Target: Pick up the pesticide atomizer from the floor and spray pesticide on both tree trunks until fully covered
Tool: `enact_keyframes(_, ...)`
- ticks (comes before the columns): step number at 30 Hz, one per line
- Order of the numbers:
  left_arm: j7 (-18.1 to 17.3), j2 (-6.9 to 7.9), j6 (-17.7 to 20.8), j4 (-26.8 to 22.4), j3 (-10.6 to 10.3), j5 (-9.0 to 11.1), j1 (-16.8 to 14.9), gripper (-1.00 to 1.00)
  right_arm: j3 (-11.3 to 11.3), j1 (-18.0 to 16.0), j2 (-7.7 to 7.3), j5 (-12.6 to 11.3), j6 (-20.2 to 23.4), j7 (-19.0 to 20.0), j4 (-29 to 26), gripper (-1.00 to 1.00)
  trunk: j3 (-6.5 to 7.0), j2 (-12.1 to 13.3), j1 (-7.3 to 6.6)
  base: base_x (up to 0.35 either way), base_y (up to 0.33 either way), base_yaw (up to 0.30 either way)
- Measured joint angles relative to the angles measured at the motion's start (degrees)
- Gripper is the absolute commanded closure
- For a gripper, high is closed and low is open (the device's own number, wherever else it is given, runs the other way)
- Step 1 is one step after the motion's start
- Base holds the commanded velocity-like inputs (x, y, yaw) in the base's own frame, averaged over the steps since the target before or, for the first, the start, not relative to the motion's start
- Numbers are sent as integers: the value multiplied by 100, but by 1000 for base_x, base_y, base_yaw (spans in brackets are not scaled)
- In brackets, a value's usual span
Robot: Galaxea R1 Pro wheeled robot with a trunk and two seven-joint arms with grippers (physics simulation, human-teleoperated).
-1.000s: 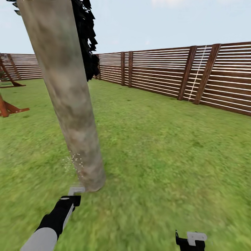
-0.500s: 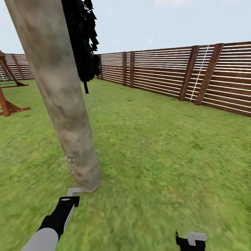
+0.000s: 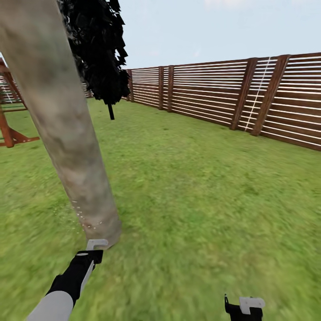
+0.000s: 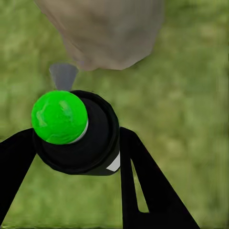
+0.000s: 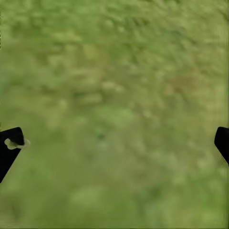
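One tree trunk, a thick mottled grey-tan column, leans across the left of the head view and meets the garden lawn close in front of me. My left gripper is shut on the pesticide atomizer, a black body with a green cap. Its grey nozzle points at the trunk's base. Fine white droplets speckle the lower bark. My right gripper hangs open over bare grass, and it also shows at the head view's lower edge.
A brown slatted fence runs along the right and the back. A near-black conifer stands behind the trunk. Part of a red playset shows at the far left. Open grass stretches to the right of the trunk.
The whole view has shifted, so the trunk sits further left in the picture and more of the conifer shows. Both grippers keep their places in the picture. Droplets still dot the lower trunk.
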Motion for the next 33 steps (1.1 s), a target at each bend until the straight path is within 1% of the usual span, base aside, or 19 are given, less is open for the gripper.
enact_keyframes(1, 109, 3, 4, -1, -8, -6, 0, 100, 1, -1, 3, 2, 0, 0, 0, -100, 0, 0, 0, -58, -133, 275)
enact_keyframes(3, 465, -15, 20, 5, -40, 17, 0, 100, 0, 0, 7, 3, 0, 0, 0, -100, 0, 0, 0, -9, -21, 277)
enact_keyframes(4, 487, -26, 26, 20, -55, 20, 5, 100, -1, 0, 7, 4, 0, 0, 0, -100, 0, 0, 0, -2, -4, 278)
enact_keyframes(7, 473, -50, 30, 53, -73, 17, 9, 100, -1, -1, 8, 4, 0, 2, 0, -100, 0, 0, 0, 0, -1, 278)
enact_keyframes(9, 478, -54, 31, 16, -48, 27, 9, 100, -1, -1, 8, 6, 0, 6, 0, -100, 0, 0, 0, 0, 0, 276)
enact_keyframes(10, 484, -51, 10, -3, -26, 45, 9, 100, -1, -1, 8, 6, 0, 7, 0, -100, 0, 0, 0, 0, 0, 139)
enact_keyframes(12, 476, -63, -14, -14, -35, 153, 9, 100, -1, 0, 8, 6, 0, 8, 0, -100, 0, 0, 0, 0, -32, 54)
enact_keyframes(14, 479, -153, -37, -13, -50, 214, 9, 100, -1, -1, 4, 6, 0, 8, 0, -100, 0, 0, 0, 0, -206, 11)
enact_keyframes(15, 485, -256, -53, -10, -59, 241, 10, 100, -1, 1, 0, 6, 0, 9, 0, -100, 0, 0, 0, 0, -259, 2)
enact_keyframes(17, 488, -286, -54, -13, -58, 219, 9, 100, 0, 0, -1, 7, 0, 9, 0, -100, 0, 0, 0, 0, -266, 1)
enact_keyframes(23, 512, -297, -183, -5, -58, 219, 9, 100, 0, 0, -1, 2, 0, 5, -5, -100, 0, 0, 0, 0, -270, 0)
enact_keyframes(26, 498, -328, -192, -39, -90, 222, -12, 100, 0, -1, 5, -1, -8, 2, -9, -100, 0, 0, 0, 71, -270, 205)
enact_keyframes(28, 500, -415, -189, -49, -94, 218, -44, 100, 0, 0, 7, -2, -9, 0, -9, -100, 0, 0, 0, 167, -239, 267)
enact_keyframes(33, 495, -446, -188, -73, -94, 200, -91, 100, 0, -1, 6, 6, -8, 0, -9, -100, 0, 0, 0, 269, -163, 277)
